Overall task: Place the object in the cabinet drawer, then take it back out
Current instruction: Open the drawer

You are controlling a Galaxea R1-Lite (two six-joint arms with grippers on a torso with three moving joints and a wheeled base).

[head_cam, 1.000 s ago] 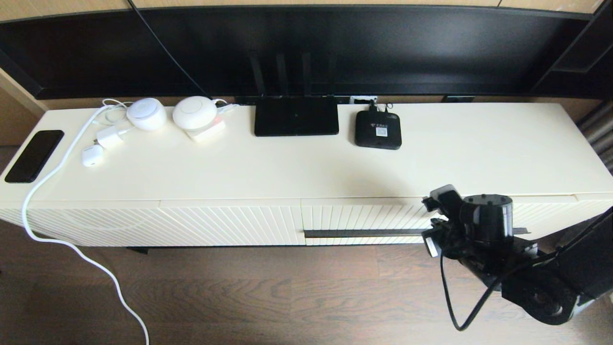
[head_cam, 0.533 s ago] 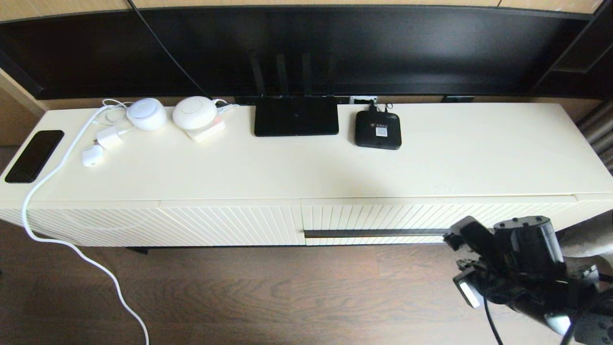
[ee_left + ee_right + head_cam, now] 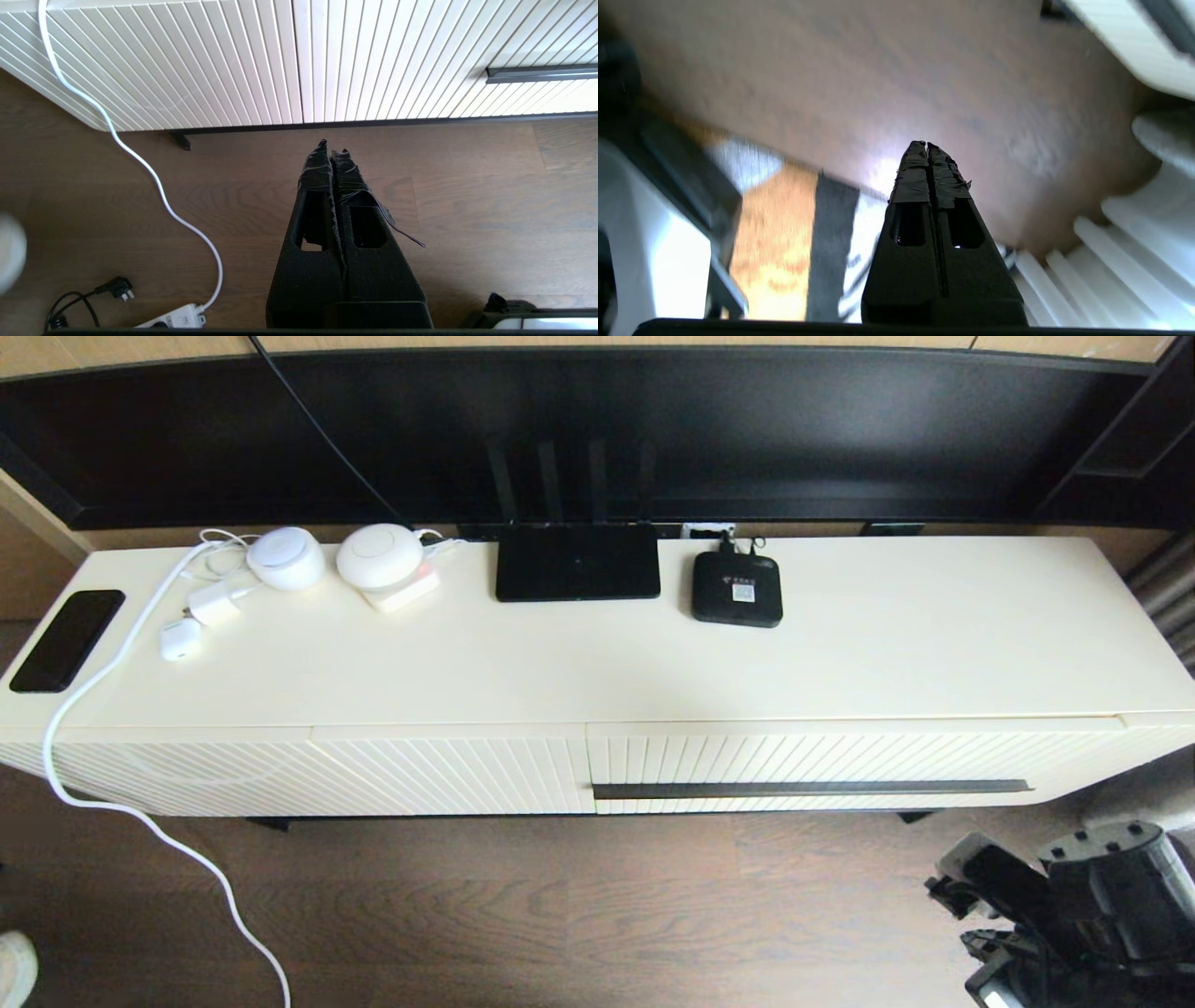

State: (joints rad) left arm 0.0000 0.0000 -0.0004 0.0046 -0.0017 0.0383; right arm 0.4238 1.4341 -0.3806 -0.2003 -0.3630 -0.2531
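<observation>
The object is out of view. The cabinet drawer [image 3: 822, 756] is closed, its ribbed cream front flush with the cabinet and its long dark handle strip [image 3: 810, 790] bare. The drawer's front [image 3: 537, 42] also shows in the left wrist view. My right arm [image 3: 1102, 896] hangs low at the right, over the wooden floor and clear of the drawer. My right gripper [image 3: 927, 145] is shut with nothing between its fingers. Over the floor in front of the cabinet, my left gripper [image 3: 331, 147] is also shut and empty.
On the cabinet top lie a flat black router [image 3: 577, 562], a small black set-top box [image 3: 737, 588], two white round devices [image 3: 286, 558], chargers and a black phone [image 3: 67, 639]. A white cable [image 3: 140, 821] runs down to a power strip [image 3: 175, 318] on the floor.
My right arm has drawn back from the drawer's handle strip, going down and to the right to the lower right corner of the head view. The drawer stays closed.
</observation>
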